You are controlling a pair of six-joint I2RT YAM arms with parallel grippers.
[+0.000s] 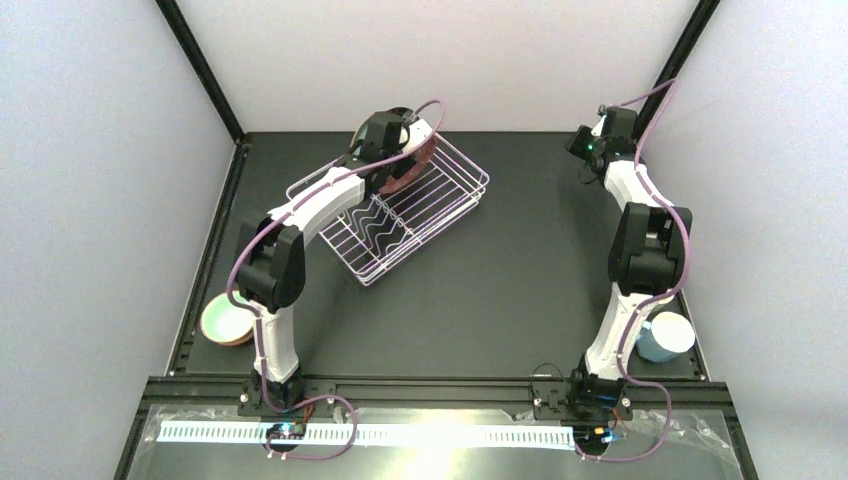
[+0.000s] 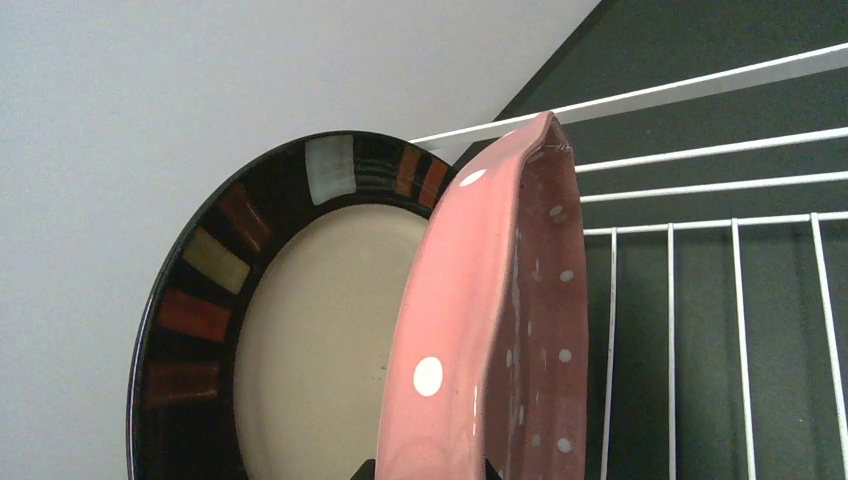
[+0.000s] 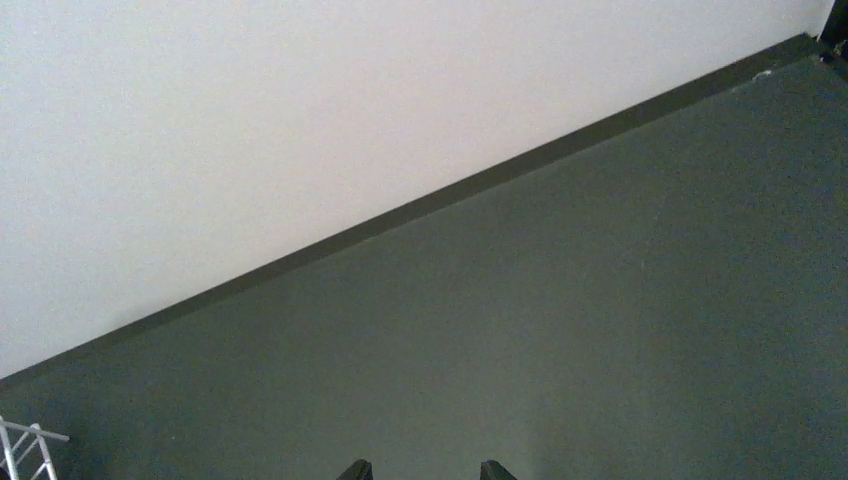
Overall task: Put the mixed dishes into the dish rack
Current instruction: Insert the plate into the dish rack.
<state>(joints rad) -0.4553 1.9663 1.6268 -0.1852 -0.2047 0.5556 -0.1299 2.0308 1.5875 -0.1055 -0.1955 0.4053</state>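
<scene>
My left gripper [image 2: 428, 470] is shut on the lower rim of the pink speckled plate [image 2: 490, 330] and holds it on edge over the far end of the white wire dish rack [image 2: 700, 300]. A dark-rimmed plate with coloured blocks and a cream centre [image 2: 300, 340] stands right behind it. In the top view the left gripper [image 1: 398, 148] and pink plate [image 1: 414, 165] are at the rack's [image 1: 400, 225] far corner. My right gripper [image 3: 424, 470] is open and empty above bare table; in the top view it [image 1: 585, 150] is at the far right.
A small mint bowl with a reddish outside [image 1: 228, 320] sits at the near left edge. A light blue mug [image 1: 665, 337] stands near the right arm's base. A corner of the rack [image 3: 20, 445] shows at the lower left of the right wrist view.
</scene>
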